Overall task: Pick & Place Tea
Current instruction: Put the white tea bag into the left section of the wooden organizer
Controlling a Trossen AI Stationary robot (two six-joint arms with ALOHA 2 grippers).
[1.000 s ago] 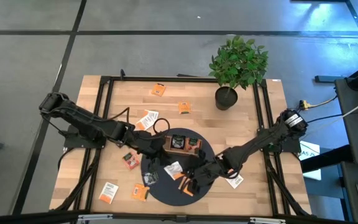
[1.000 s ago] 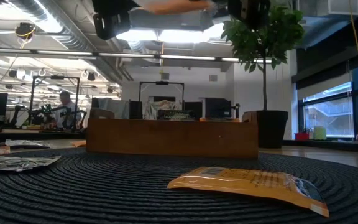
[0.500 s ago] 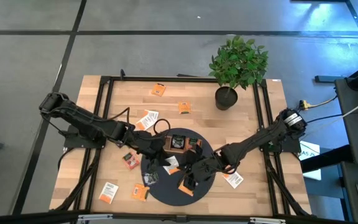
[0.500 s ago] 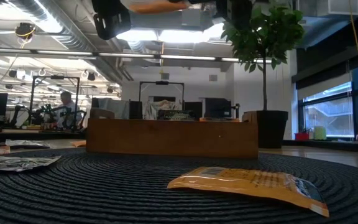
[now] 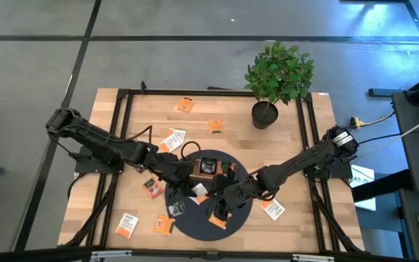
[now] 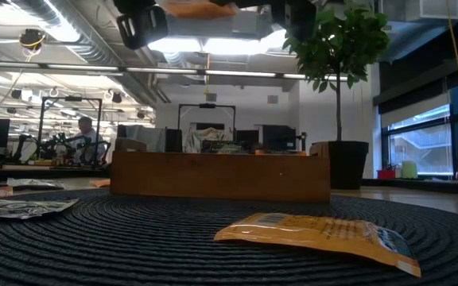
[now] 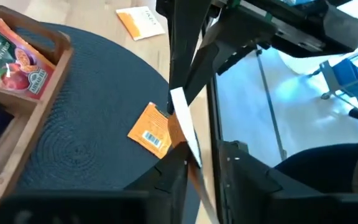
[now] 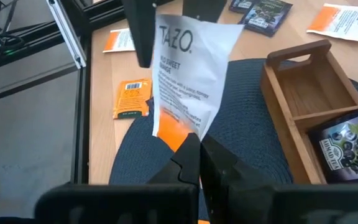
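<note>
Above the round dark woven mat [image 5: 228, 218] at the middle of the wooden counter [image 5: 297, 145], I have the right gripper [image 8: 199, 142] clamped on the orange bottom edge of a white-and-orange paper tea sachet [image 8: 190, 78], held up in the air beside the brown three-compartment wooden tray [image 8: 319, 106]. The left gripper [image 7: 199, 163] meets it there with the sachet edge-on between its fingers, but I cannot tell whether they press on it. Another flat orange sachet [image 6: 316, 234] lies on the mat, and more are scattered over the counter.
</note>
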